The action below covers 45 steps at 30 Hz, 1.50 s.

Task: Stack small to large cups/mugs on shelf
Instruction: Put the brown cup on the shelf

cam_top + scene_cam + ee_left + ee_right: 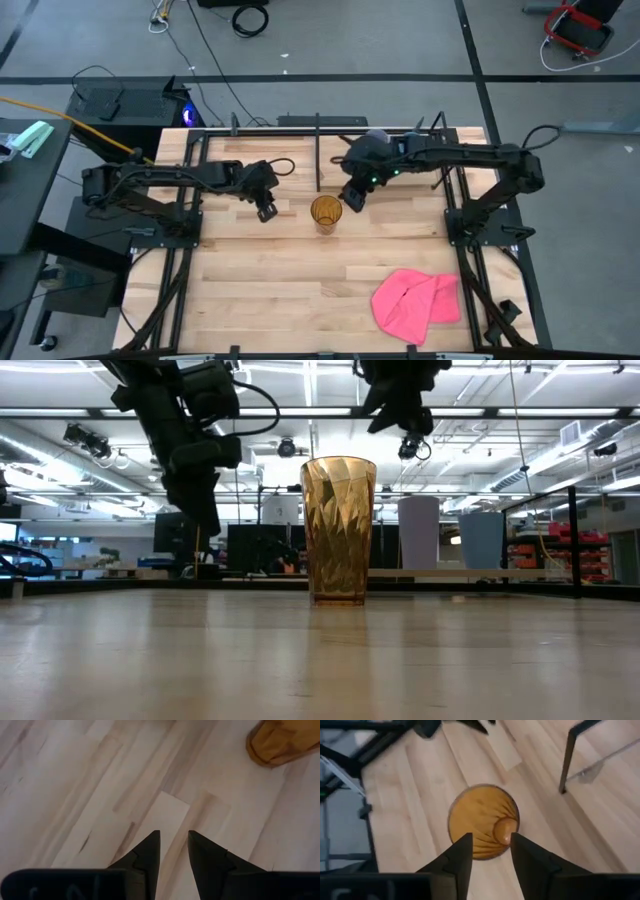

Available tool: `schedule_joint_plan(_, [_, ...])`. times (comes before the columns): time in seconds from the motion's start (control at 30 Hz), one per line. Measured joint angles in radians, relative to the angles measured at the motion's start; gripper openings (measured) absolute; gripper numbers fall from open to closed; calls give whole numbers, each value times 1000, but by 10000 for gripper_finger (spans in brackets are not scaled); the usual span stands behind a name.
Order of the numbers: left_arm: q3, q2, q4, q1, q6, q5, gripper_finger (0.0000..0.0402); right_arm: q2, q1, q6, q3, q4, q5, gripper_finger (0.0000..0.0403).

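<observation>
Amber tumbler [325, 213]: translucent, ribbed, upright and empty at mid surface [280, 280], near side of the shelf [300, 150]. Right gripper [353, 197] hovers just right of it, jaws slightly spread; left gripper [266, 211] to its left, jaws narrowly parted, holding nothing

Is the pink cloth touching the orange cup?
No, the pink cloth lies near the table's front right corner, well apart from the amber tumbler standing mid-table.

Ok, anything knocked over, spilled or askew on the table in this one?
Nothing stands out. The amber tumbler stands upright on the tabletop, empty, clear of both grippers. The pink cloth lies crumpled near the table's front right, apart from it.
</observation>
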Motion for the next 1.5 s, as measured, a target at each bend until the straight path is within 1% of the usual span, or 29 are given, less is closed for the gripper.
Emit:
schedule_joint_plan(0.2, [0,2,21,0,0,-3,107,78,2,4,2,-2,19,150])
schedule_joint_plan(0.4, [0,2,46,0,0,-3,107,105,-15,-46,2,-13,86,149])
schedule_joint_plan(0.57, [0,2,59,0,16,-3,107,104,-18,-54,2,-34,102,149])
schedule_joint_plan(0.7, [0,2,71,1,16,-3,107,139,-4,-72,3,-79,117,149])
schedule_joint_plan(0.9, [0,2,70,1,18,-3,107,187,18,-79,3,-54,119,149])
schedule_joint_plan(1.07, [0,2,70,1,19,-3,107,185,15,-79,3,-51,130,149])
schedule_joint_plan(1.27, [0,2,71,1,27,-3,107,150,19,-79,4,-31,124,149])
schedule_joint_plan(1.5, [1,2,101,-18,16,-4,107,170,43,-79,3,-28,116,149])
